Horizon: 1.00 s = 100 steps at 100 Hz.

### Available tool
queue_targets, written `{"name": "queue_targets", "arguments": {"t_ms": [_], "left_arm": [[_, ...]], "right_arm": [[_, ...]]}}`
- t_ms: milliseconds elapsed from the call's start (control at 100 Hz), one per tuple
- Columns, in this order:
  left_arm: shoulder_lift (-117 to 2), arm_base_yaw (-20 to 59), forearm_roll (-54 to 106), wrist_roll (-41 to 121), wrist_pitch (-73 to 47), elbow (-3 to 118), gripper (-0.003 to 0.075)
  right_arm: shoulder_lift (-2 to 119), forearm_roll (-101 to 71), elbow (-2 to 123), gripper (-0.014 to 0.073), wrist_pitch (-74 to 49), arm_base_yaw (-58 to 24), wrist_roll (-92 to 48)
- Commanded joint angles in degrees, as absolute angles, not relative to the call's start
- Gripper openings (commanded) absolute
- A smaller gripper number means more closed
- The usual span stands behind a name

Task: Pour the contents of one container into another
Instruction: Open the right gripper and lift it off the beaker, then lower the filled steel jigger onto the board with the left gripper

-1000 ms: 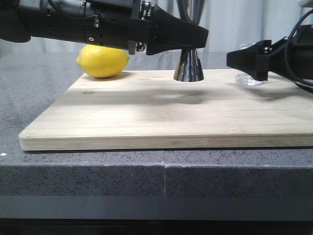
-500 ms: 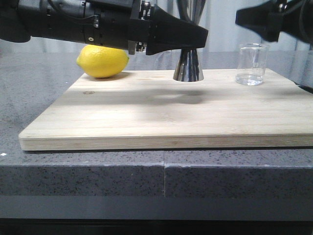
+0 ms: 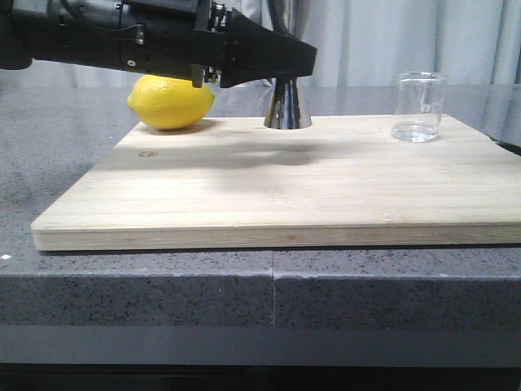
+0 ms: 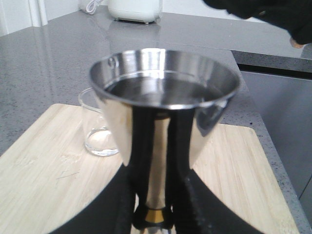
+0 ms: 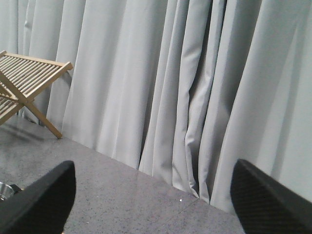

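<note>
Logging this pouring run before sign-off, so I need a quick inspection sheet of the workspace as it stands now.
Surface: wooden board lying on a grey speckled counter.
Job's things: glass beaker upright on the board's right rear, seemingly a little clear liquid at its bottom; steel jigger upright, holding liquid.
Clutter: lemon at the board's left rear edge.
Grippers: left gripper shut on the jigger's waist; right gripper open, pointed at the curtain, holding nothing.
Cables: a dark one along the left arm, another at the board's right edge.
Surroundings: grey curtain behind; a folding wooden rack and a white appliance on the counter.
</note>
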<state>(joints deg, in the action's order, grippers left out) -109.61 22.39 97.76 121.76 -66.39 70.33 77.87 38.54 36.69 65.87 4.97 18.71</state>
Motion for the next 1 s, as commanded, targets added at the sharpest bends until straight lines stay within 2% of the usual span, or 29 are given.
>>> {"name": "queue_targets", "arguments": {"t_ms": [0, 990], "left_arm": [[-106.8, 21.3, 102.1, 121.3, -73.0, 72.1, 0.0058], [-107.6, 19.6, 101.9, 121.9, -73.2, 72.1, 0.0058]], "right_arm": [[74.7, 37.0, 38.0, 0.0589, 71.3, 5.4, 18.8], [73.4, 37.0, 38.0, 0.0589, 71.0, 5.4, 19.0]]}}
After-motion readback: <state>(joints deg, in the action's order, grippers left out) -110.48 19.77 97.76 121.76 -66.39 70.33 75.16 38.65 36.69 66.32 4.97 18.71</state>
